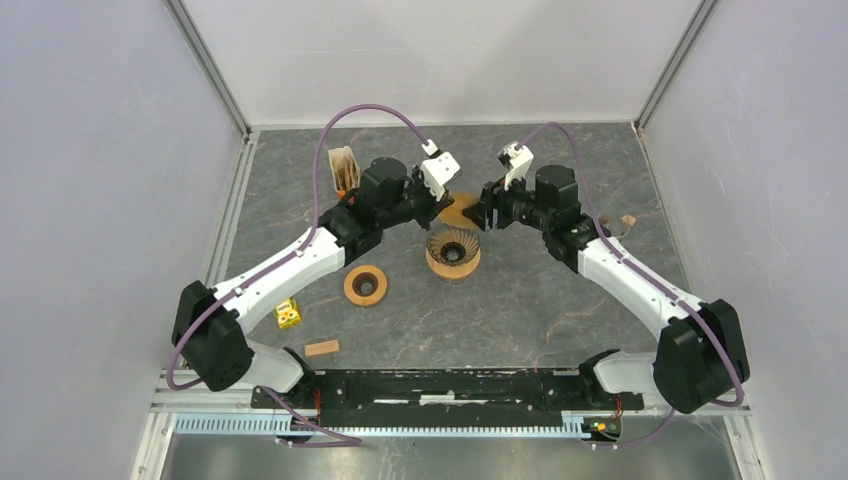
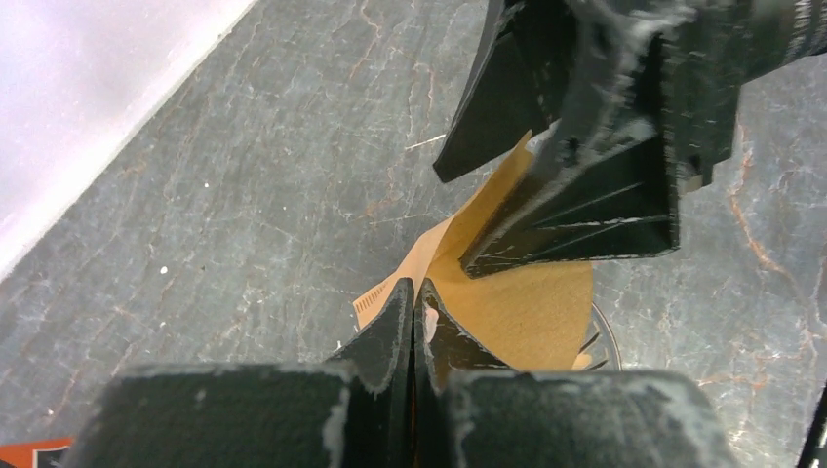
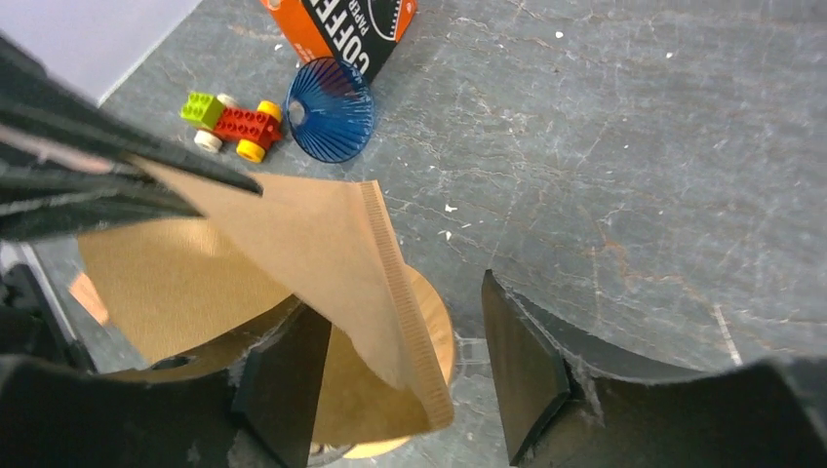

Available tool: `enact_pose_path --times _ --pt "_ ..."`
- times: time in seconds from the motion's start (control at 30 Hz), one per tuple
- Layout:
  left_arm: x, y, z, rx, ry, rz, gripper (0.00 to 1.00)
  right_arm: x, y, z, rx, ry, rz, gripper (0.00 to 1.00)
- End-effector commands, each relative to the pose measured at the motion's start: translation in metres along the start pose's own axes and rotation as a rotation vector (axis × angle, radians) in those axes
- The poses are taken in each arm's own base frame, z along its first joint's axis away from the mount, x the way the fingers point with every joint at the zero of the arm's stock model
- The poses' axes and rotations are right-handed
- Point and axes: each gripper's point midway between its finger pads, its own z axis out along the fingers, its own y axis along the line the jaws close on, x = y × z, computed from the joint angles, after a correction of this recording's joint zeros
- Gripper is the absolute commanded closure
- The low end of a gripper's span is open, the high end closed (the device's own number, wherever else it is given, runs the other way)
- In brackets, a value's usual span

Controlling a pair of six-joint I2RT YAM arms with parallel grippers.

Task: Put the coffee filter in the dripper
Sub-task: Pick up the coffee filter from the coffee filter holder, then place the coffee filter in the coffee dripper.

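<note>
Grey marbled bench (image 1: 560, 300) w/ white walls (image 1: 100, 150) on three sides.

Coffee filter (image 1: 460, 210), brown paper, is off the bench, up between both arms and just above/behind the dripper (image 1: 452, 255). It isn't seated in it. In the right wrist view we see the filter (image 3: 293, 244) fanned out flat-ish, w/ its crimped seam running down over the dripper's tan rim (image 3: 441, 336).

Left end effector (image 2: 414, 312) is fully closed, pinching the filter (image 2: 527, 302) at one corner, so it carries the paper.

Right end effector (image 3: 400, 302) is open wide, w/ one finger on either side of the filter's seam edge and a clear gap on the far side. It has no grip on it. The same fingers show at the top of the left wrist view (image 2: 531, 166), straddling the paper's upper edge.

Dripper stands upright approx. mid-bench, ribbed inside.

Further out:
- A brown ring (image 1: 365, 286) sits left of the dripper, apart from it.
- A yellow block (image 1: 288, 314) and a wooden block (image 1: 321, 348) lie nearer the arm bases.
- An orange filter box (image 3: 341, 29) is at the back left.
- A blue cone (image 3: 332, 109) lies on its side just below the box in the right wrist view.
- A toy car (image 3: 234, 122) of plastic bricks is right beside the cone.
</note>
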Motion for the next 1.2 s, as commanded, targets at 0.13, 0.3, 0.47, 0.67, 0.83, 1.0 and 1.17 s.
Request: enact_pose_path --times 0.13,0.3,0.47,0.67,0.83,1.0,1.17 --pt "-0.04 -0.003 -0.032 0.0 -0.058 -0.137 0.98 -0.076 0.022 -0.055 -0.074 -0.112 -0.402 0.29" --pt "-0.037 -0.019 -0.038 0.067 -0.049 -0.199 0.98 -0.097 0.052 -0.093 -0.191 -0.094 -0.604 0.24" --pt "-0.035 -0.036 -0.036 0.15 -0.044 -0.288 0.98 -0.068 0.076 -0.113 -0.336 0.014 -0.791 0.22" --pt "-0.02 -0.048 -0.028 0.223 -0.028 -0.449 0.98 -0.033 0.089 -0.114 -0.41 0.086 -0.889 0.2" --pt "0.005 -0.044 -0.024 0.221 -0.017 -0.476 0.98 -0.023 0.084 -0.102 -0.38 0.131 -0.942 0.18" --pt "0.018 -0.037 -0.019 0.21 -0.021 -0.483 0.98 -0.005 0.08 -0.084 -0.388 0.196 -0.982 0.17" --pt "0.028 -0.033 -0.012 0.195 -0.018 -0.479 0.98 0.018 0.082 -0.07 -0.42 0.251 -1.008 0.17"
